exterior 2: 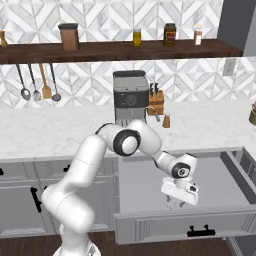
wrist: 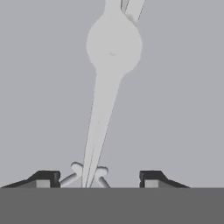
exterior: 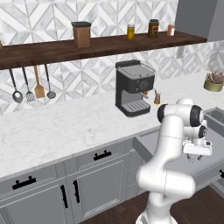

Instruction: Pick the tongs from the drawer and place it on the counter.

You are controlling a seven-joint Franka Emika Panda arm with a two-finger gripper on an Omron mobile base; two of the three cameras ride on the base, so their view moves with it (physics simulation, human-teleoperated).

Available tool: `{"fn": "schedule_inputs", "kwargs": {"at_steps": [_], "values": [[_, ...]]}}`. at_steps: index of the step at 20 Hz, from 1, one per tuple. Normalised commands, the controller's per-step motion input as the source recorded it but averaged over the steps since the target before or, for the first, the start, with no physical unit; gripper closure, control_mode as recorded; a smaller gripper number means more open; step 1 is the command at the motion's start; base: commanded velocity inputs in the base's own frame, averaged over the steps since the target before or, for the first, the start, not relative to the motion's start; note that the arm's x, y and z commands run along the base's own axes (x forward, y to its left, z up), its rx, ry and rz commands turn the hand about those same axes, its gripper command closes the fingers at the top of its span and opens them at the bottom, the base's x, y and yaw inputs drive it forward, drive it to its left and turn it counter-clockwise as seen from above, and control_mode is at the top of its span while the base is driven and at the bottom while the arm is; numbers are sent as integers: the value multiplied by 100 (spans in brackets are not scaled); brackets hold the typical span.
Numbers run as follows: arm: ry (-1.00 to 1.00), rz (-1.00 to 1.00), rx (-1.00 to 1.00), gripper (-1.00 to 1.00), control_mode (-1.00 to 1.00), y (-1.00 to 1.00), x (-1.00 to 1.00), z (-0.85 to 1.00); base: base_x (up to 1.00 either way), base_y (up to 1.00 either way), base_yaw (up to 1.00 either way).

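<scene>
The end effector (wrist: 99,178) hung low inside the open drawer (exterior 2: 150,186), its fingers apart and straddling the tongs (wrist: 106,98), which lay flat on the drawer floor near the front panel, spoon tips pointing away from the hand. Nothing was clamped yet, so by my reading the grasp, the lift and the placing all remained. The drawer walls stood well apart from the hand. The tabletop (exterior: 57,127) offered wide bare marble left of the coffee machine (exterior: 133,87), toward its front edge.
</scene>
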Motion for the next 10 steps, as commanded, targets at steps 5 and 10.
{"fn": "schedule_inputs", "kwargs": {"at_steps": [5, 10], "values": [[0, 0, 0, 100, -100, -54, -2, -43, 0, 0, 0], [0, 0, 0, 100, -100, -22, -2, -14, 0, 0, 0]]}}
